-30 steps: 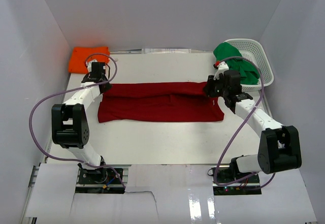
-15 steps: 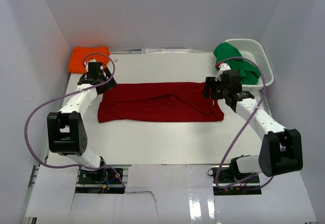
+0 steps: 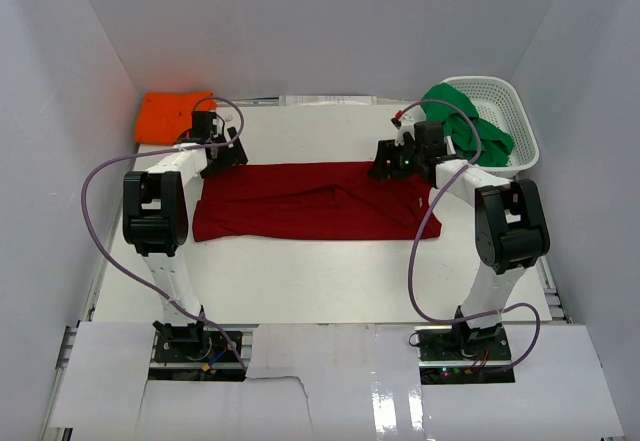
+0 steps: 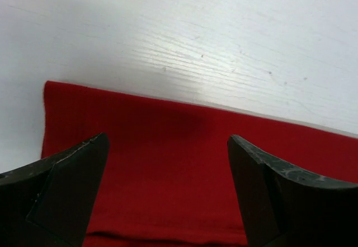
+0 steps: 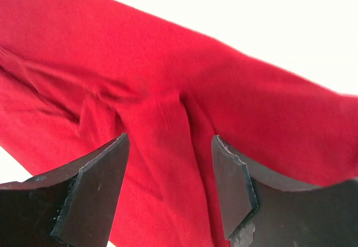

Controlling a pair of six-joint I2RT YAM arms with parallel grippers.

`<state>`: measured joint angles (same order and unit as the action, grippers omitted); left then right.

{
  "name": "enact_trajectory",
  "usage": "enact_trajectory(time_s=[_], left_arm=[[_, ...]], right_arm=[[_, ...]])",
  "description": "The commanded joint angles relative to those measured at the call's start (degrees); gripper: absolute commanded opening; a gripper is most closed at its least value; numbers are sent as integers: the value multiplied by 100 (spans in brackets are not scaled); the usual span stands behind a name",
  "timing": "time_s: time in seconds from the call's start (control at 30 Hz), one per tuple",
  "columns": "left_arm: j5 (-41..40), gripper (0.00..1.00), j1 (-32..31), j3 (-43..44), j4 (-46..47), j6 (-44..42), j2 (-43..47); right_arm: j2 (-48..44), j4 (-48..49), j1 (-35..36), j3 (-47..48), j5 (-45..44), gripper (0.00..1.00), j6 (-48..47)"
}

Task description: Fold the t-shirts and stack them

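Though crumpled, seemingly three t-shirts (image 3: 310, 201), one basket (image 3: 505, 86).

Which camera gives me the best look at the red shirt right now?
Top external: the whole red shirt shows, folded into a long band on the table. Left wrist shows only a flat corner; right wrist only a creased patch.
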<state>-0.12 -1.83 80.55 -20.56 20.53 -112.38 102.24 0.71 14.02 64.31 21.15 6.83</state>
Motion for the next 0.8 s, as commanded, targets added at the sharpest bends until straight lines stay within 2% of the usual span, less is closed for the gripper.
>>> enact_trajectory(time_s=[0.0,0.3,0.5,0.63,0.77], left_arm=[[319,98,7,338,52,-85,-73],[223,98,16,347,69,-181,-197],[205,98,15,321,52,-181,-162],[197,98,7,277,61,-190,-144],[214,98,7,242,61,-164,-127]], right_arm=[[305,439,30,538,574,66,-50],[1148,667,30,854,873,63,-33],[1123,693,144,732,847,57,11],[1167,623,145,749,996,32,73],[966,720,197,566,1040,29,126]])
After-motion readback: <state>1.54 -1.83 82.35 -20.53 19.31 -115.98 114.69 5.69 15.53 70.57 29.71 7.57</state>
